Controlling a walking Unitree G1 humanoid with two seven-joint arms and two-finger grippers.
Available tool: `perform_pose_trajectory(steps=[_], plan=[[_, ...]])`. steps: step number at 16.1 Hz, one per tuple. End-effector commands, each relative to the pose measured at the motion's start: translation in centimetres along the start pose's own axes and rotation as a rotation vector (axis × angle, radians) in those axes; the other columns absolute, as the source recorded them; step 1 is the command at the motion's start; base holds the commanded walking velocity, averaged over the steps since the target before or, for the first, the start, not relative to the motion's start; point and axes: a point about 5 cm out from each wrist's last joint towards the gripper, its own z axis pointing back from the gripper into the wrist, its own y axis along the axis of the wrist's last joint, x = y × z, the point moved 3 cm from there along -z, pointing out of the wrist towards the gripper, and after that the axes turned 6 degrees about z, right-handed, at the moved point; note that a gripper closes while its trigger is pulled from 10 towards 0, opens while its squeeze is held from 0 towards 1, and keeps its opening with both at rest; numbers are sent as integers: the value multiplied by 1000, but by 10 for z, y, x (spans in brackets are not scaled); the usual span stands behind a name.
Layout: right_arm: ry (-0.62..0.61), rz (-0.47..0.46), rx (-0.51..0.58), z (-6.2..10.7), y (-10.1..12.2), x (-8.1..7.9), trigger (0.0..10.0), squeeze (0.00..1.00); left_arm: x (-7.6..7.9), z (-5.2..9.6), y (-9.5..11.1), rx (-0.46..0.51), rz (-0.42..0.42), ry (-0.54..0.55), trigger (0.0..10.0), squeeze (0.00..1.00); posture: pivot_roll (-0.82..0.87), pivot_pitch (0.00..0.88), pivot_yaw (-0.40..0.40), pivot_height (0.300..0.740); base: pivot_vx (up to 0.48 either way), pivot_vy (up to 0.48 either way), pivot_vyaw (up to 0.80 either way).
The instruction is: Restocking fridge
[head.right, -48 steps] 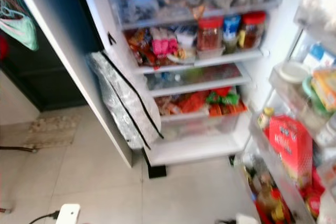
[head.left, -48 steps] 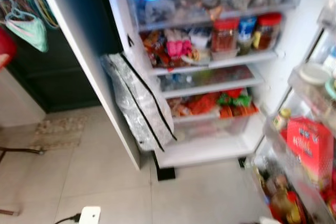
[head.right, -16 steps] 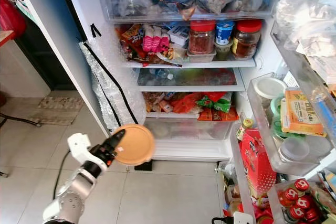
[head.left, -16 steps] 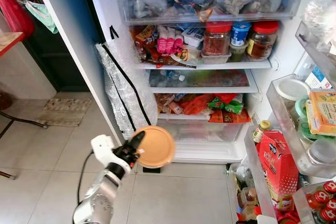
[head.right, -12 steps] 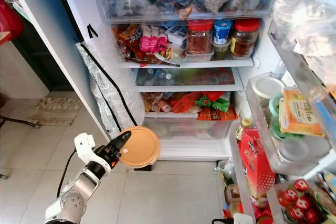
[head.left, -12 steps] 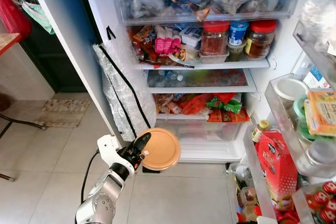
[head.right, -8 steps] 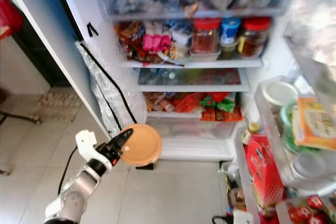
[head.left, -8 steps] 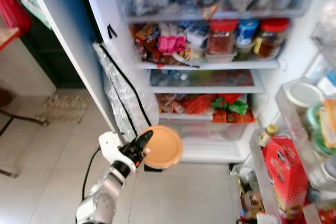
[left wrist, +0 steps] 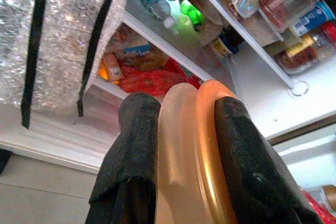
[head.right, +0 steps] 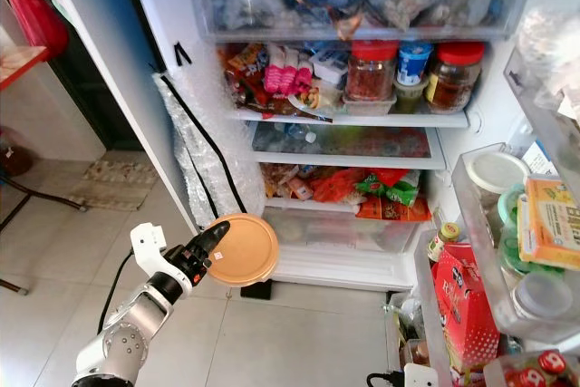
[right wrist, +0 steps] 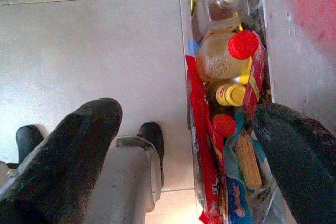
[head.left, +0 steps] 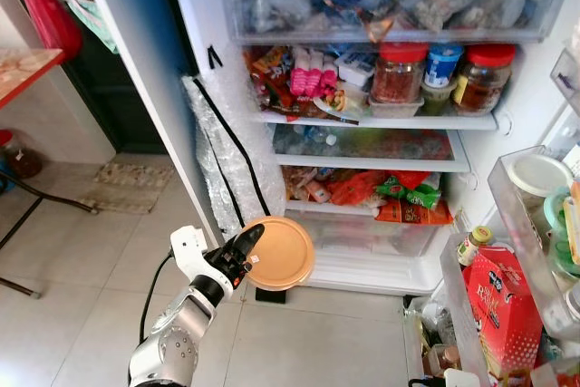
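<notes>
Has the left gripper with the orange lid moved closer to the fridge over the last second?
No, not really. The left gripper, shut on the orange lid, has hardly moved: the lid still overlaps about as much of the bottom drawer front.

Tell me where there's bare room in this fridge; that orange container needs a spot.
The left gripper holds the orange container. The bottom ledge below the clear drawer looks bare. The jar shelf, snack shelves and door bins are crowded.

Crammed full: the upper fridge shelves. Open tiled floor before the bottom drawer; silver insulated bag blocking the left.
</notes>
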Motion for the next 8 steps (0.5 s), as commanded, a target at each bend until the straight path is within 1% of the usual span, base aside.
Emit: perform_pose_trajectory(steps=[1, 2, 8], plan=[[-1, -2, -22, 1, -6, -1, 10000, 0, 3, -2, 2, 5, -7, -6, 10000, 0, -38, 63, 59, 740, 0, 0, 0], [-1, -2, -22, 1, -6, -1, 10000, 0, 3, -2, 2, 4, -8, -7, 10000, 0, -38, 63, 59, 740, 0, 0, 0], [-1, 0, -24, 1, -6, -1, 10000, 0, 3, -3, 2, 0, -12, -3, 10000, 0, -40, 61, 60, 740, 268, 0, 0]])
